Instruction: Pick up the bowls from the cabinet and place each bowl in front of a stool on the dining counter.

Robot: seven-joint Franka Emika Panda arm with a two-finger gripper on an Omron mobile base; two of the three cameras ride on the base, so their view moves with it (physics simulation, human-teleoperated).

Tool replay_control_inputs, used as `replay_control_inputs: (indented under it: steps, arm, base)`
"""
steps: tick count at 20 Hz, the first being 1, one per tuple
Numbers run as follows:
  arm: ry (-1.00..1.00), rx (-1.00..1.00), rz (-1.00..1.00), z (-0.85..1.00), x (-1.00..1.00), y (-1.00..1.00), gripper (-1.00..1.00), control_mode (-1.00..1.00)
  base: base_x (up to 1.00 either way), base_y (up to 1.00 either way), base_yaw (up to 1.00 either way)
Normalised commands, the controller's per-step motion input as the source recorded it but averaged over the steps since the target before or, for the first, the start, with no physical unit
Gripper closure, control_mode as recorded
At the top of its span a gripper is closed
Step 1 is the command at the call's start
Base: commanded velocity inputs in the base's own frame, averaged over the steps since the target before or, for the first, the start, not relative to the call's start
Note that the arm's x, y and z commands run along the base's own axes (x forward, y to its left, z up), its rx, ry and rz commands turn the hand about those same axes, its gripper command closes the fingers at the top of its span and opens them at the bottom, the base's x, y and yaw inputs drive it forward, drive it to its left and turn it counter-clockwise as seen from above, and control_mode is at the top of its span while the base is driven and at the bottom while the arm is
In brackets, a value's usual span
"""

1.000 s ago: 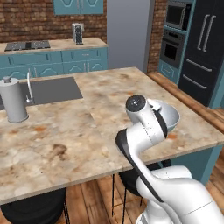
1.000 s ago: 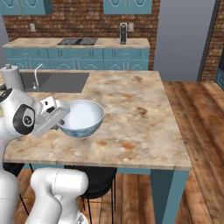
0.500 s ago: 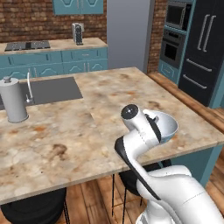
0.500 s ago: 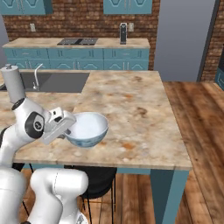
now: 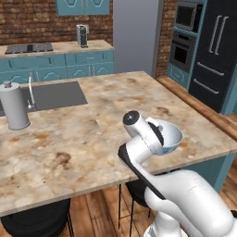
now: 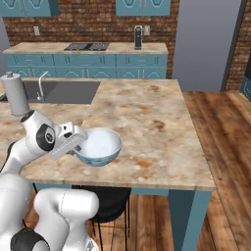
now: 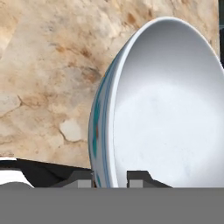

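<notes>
- The gripper point(image 7: 110, 177) is clamped on the rim of the white bowl with blue pattern point(image 6: 99, 146); in the hand view one finger point(image 7: 81, 178) sits outside the wall and the other inside.
- The bowl point(image 5: 167, 135) is upright over the near edge of the dining counter point(image 6: 152, 122), toward its right end; whether its base touches the stone cannot be told.
- A black stool point(image 6: 108, 203) stands under the counter edge just below the bowl; a second one point(image 5: 37, 220) shows further left under the same edge.
- On the far left of the counter lies the inset dark sink point(image 5: 53, 95) with a faucet point(image 5: 30, 92), and a grey cylindrical canister point(image 5: 15, 106) stands on its near left side.
- Against the far brick wall runs a stone-topped row of teal base cabinets point(image 6: 88, 66) with a cooktop point(image 6: 88, 46).
</notes>
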Motion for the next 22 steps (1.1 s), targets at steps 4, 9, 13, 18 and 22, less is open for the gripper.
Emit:
replay_control_inputs:
  steps: [4, 9, 13, 18, 22]
  arm:
    - [0.0, 0.0, 0.0, -0.51, 0.39, 0.12, 1.0, -1.0]
    - [0.0, 0.0, 0.0, -0.46, 0.28, 0.0, 1.0, -1.0]
    - [0.0, 0.01, 0.0, -0.15, 0.16, 0.0, 1.0, -1.0]
    - [0.0, 0.03, 0.01, -0.13, 0.24, 0.0, 1.0, -1.0]
    - [0.0, 0.03, 0.0, -0.14, 0.29, 0.0, 1.0, -1.0]
  base:
    - [0.0, 0.0, 0.0]
    - [0.0, 0.0, 0.0]
    - [0.0, 0.0, 0.0]
    - [0.0, 0.0, 0.0]
    - [0.0, 0.0, 0.0]
